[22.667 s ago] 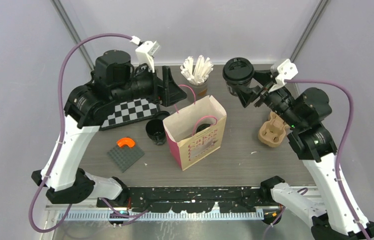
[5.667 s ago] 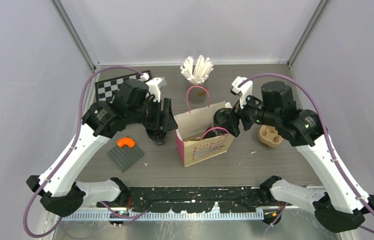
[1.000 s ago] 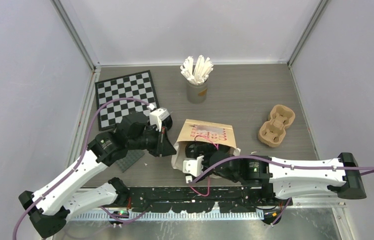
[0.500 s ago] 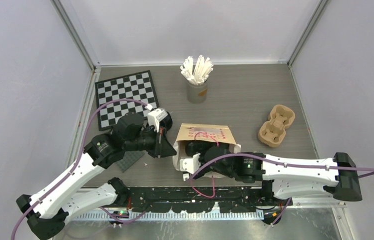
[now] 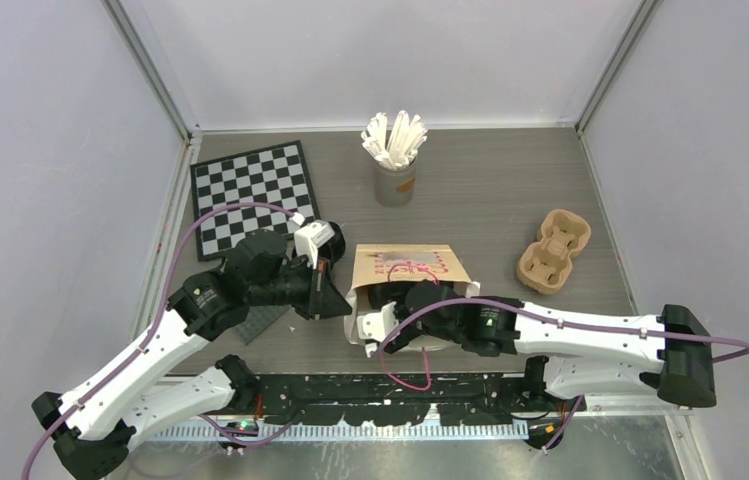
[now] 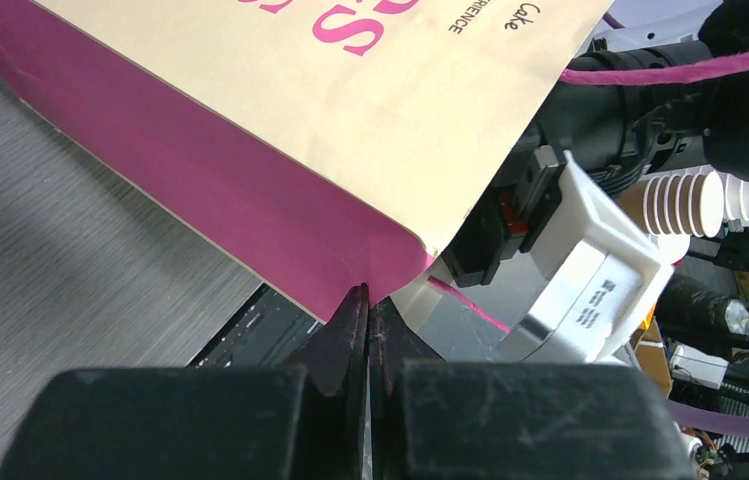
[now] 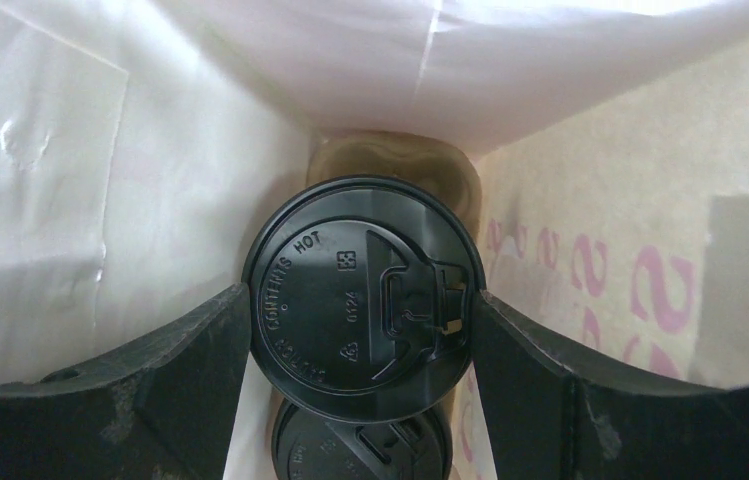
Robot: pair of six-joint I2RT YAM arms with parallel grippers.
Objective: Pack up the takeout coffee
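Top view: within the last second the right pincer [image 5: 397,300] has pushed deeper, toward 12 o'clock, into the pink paper bag [image 5: 412,266], which lies tipped, mouth at 6 o'clock; the left pincer [image 5: 338,300] stays at its 9 o'clock corner; packing looks nearly done, release and withdrawal remaining; the grey wood-grain bench [image 5: 510,190] carries a chessboard [image 5: 250,190] at 10 o'clock, a grey cup of sticks [image 5: 394,183] at 12, a pulp carrier [image 5: 553,245] at 3; plain lilac walls [image 5: 70,150] enclose it.

Left wrist: this pincer is closed tight, tips at the bag's pink fold; whether paper is nipped I cannot tell.

Right wrist: this pincer grips a black-lidded coffee cup [image 7: 362,298] inside the bag; a second lid [image 7: 360,455] sits just beside, at 6 o'clock.
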